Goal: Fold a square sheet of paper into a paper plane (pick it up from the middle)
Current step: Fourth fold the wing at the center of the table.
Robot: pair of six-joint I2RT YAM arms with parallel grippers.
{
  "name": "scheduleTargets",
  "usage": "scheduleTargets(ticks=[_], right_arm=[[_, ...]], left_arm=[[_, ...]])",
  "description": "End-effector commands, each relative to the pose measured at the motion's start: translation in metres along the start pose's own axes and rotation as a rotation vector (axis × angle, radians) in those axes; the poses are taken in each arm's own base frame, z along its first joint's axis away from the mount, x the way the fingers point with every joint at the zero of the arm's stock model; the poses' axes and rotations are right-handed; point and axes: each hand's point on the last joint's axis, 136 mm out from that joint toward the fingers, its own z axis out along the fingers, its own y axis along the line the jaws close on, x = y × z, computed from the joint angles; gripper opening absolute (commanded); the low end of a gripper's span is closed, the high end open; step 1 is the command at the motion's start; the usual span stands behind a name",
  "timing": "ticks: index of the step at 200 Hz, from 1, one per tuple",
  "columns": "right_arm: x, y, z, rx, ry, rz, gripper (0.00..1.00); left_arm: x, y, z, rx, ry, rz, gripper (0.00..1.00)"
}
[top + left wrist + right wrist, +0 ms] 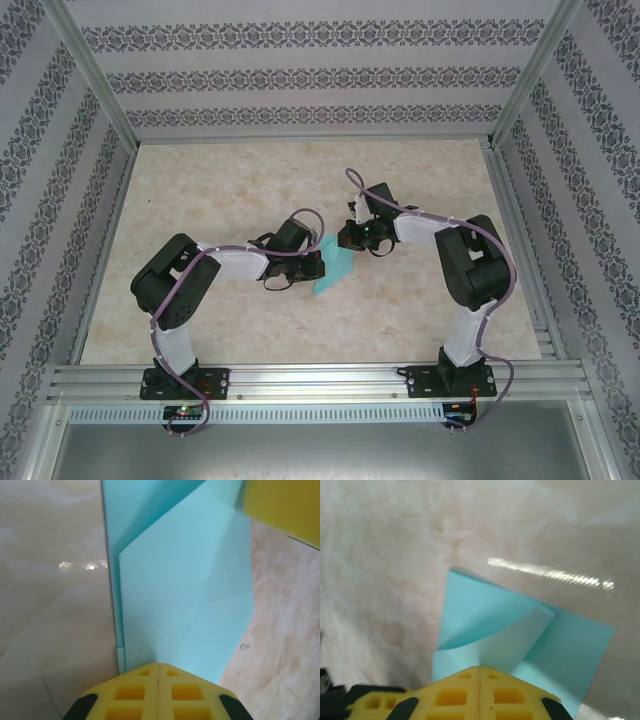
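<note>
Folding the paper [338, 272] at the tabletop [240, 190] middle with left gripper [158, 666] and right gripper [480, 669] both closed, needing next a firm crease.

Turquoise paper [335, 270], partly folded, one flap curling up, lies mid-table [200, 330], stretched from 1 to 7 o'clock.
</note>
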Motion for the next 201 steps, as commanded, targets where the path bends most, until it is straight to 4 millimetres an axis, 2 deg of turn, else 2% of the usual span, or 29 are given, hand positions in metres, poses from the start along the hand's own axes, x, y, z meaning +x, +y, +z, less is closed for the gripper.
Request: scheduleTargets(ticks=[1, 15, 42, 69, 113, 162, 201], right_arm=[[0.004, 0.03, -0.01, -0.088, -0.044, -0.068, 0.0], [0.016, 0.033, -0.005, -0.089, -0.021, -0.071, 0.0], [0.035, 0.027, 0.015, -0.078, 0.043, -0.05, 0.0], [0.036, 0.02, 0.027, -0.073, 0.071, -0.035, 0.0], [0.018, -0.003, 0.032, -0.019, 0.062, -0.012, 0.0], [-0.014, -0.044, 0.026, 0.078, -0.011, 0.043, 0.0], [-0.043, -0.07, 0.021, 0.106, -0.085, 0.114, 0.0]], left_arm=[[0.051, 0.067, 0.007, -0.231, 0.146, -0.06, 0.0], [0.05, 0.066, 0.008, -0.23, 0.143, -0.062, 0.0], [0.05, 0.066, 0.008, -0.227, 0.143, -0.063, 0.0], [0.05, 0.066, 0.007, -0.23, 0.15, -0.057, 0.0], [0.06, 0.074, 0.006, -0.256, 0.187, -0.043, 0.0], [0.072, 0.084, 0.003, -0.279, 0.221, -0.042, 0.0], [0.072, 0.084, 0.002, -0.277, 0.216, -0.042, 0.0]])
